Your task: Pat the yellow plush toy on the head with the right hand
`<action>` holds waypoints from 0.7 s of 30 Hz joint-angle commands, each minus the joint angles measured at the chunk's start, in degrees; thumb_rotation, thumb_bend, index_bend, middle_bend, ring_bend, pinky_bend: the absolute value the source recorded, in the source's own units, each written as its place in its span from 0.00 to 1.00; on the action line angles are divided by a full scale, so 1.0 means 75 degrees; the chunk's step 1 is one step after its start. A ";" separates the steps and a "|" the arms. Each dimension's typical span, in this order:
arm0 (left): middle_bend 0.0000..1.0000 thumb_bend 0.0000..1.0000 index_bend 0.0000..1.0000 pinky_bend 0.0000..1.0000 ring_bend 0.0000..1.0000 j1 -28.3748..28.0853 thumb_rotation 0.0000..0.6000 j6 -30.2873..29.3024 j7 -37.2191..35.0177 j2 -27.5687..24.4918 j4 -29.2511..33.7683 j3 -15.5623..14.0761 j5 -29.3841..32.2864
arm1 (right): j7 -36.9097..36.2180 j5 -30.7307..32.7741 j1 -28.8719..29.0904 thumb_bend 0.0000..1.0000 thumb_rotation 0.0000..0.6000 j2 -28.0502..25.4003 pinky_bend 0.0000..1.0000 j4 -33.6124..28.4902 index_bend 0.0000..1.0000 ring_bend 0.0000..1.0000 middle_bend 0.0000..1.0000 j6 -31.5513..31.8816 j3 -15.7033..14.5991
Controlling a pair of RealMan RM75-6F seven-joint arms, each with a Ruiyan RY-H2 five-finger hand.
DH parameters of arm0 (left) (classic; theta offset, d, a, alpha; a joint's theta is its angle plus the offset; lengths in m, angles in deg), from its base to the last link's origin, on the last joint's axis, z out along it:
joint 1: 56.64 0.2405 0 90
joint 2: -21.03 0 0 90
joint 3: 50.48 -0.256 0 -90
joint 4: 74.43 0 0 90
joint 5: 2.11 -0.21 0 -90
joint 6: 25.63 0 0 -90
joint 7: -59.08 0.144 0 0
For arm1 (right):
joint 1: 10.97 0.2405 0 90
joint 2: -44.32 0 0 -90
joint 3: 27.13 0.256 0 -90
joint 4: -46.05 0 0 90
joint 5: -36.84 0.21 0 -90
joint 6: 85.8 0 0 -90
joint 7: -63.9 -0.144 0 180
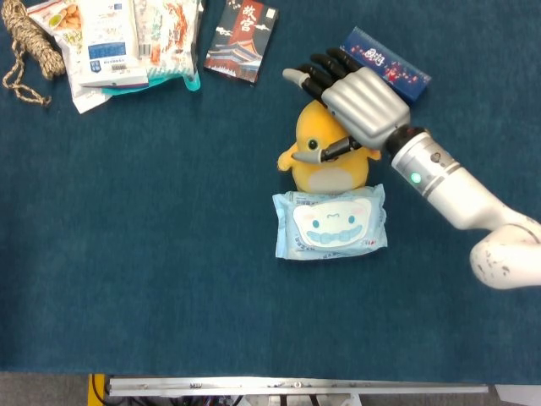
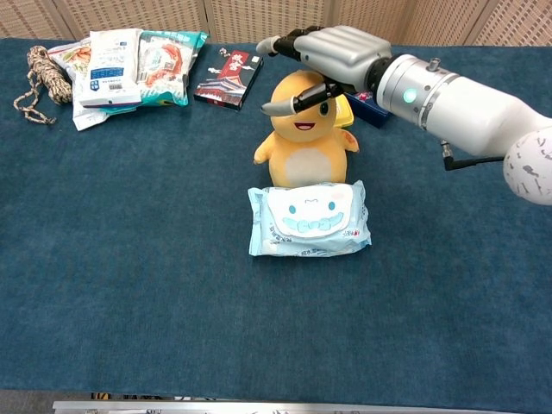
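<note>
A dark blue felt-like table covering (image 1: pixel 152 279) fills nearly the whole head view and most of the chest view, its nap showing faint lighter mottling under even, diffuse light with soft, short shadows. At 6 o'clock in the head view, a pale metal rail (image 1: pixel 296 387) runs along the table's near edge, with a yellow fitting (image 1: pixel 98 388) at about 7 o'clock; the rail also shows along the bottom of the chest view. At 12 o'clock in the chest view, tan woven panels (image 2: pixel 259 19), divided by upright seams, stand behind the table's far edge.
</note>
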 commanded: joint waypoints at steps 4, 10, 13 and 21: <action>0.00 0.16 0.00 0.00 0.00 0.0019 1.00 -0.0024 -0.0027 -0.0008 0.0005 -0.0007 -0.0005 | 0.0001 -0.0250 0.0013 0.00 0.20 -0.0076 0.00 -0.0350 0.10 0.00 0.13 0.0033 -0.0074; 0.00 0.16 0.00 0.00 0.00 0.0069 1.00 -0.0066 -0.0084 -0.0024 -0.0020 -0.0012 0.0033 | 0.0045 -0.0189 0.0175 0.00 0.20 0.0218 0.00 -0.0172 0.10 0.00 0.13 -0.0175 -0.0138; 0.00 0.16 0.00 0.00 0.00 0.0084 1.00 -0.0072 -0.0105 -0.0030 -0.0033 -0.0012 0.0052 | 0.0062 -0.0115 0.0239 0.00 0.21 0.0340 0.00 -0.0019 0.10 0.00 0.13 -0.0240 -0.0142; 0.00 0.16 0.00 0.00 0.00 0.0068 1.00 -0.0042 -0.0069 -0.0023 -0.0035 -0.0012 0.0043 | 0.0101 0.0113 0.0272 0.00 0.21 0.0408 0.00 0.0262 0.10 0.00 0.13 -0.0277 -0.0154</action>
